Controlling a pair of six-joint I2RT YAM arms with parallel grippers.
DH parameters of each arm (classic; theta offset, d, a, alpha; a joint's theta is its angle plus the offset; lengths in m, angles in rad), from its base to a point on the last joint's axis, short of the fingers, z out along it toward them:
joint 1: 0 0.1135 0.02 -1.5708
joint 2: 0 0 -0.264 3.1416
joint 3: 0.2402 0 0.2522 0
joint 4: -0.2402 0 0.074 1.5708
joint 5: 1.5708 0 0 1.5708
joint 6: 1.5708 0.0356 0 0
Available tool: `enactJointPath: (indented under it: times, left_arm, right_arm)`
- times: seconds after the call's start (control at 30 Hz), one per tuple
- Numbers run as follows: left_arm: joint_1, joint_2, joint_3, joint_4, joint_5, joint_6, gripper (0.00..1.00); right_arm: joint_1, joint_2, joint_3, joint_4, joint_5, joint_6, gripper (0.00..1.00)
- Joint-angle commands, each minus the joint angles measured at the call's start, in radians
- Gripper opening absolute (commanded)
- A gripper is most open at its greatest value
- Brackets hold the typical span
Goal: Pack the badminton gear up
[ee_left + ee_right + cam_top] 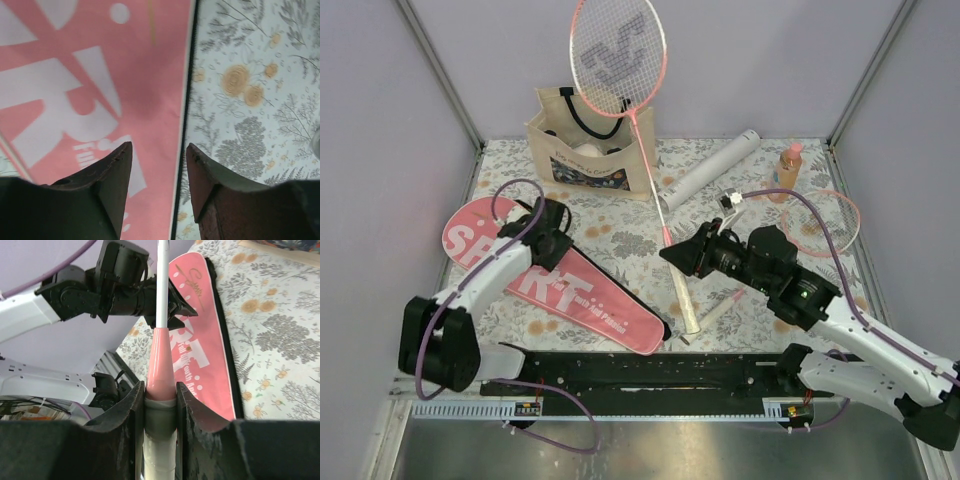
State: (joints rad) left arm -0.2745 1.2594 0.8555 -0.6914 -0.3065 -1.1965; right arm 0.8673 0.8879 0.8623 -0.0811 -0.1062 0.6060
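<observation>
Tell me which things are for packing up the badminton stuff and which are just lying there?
For the job: held racket, second racket, white tube, pink case.
Just lying about: beige tote, orange bottle.

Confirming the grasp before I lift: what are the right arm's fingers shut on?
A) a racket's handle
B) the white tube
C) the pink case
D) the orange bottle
A: the right wrist view shows the right gripper with fingers pressed against both sides of the racket at its handle.
</observation>
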Motion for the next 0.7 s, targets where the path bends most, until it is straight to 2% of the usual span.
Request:
enactJointPath:
  times: [0.0, 0.13, 0.27, 0.5, 0.67]
  left_arm:
    - [-0.115, 0.135, 0.173, -0.045, -0.086, -0.132, 0.49]
    - [-0.233, 0.247, 0.278, -0.166, -0.143, -0.259, 0.47]
    - [-0.288, 0.319, 0.286, -0.171, -0.1, -0.345, 0.44]
    - [-0.322, 0.379, 0.266, -0.175, -0.077, -0.405, 0.43]
    - [-0.324, 0.434, 0.28, -0.203, -0.075, -0.434, 0.45]
  right_arm:
    - [-0.005, -0.066, -0.003, -0.009, 0.097, -0.069, 0.0]
    - [-0.007, -0.113, -0.008, -0.045, 0.148, -0.094, 0.0]
    - [-0.007, -0.155, -0.019, -0.062, 0.166, -0.1, 0.0]
    - [-0.008, -0.196, -0.042, -0.078, 0.172, -0.1, 0.0]
    - [-0.007, -0.204, -0.049, -0.078, 0.184, -0.097, 0.0]
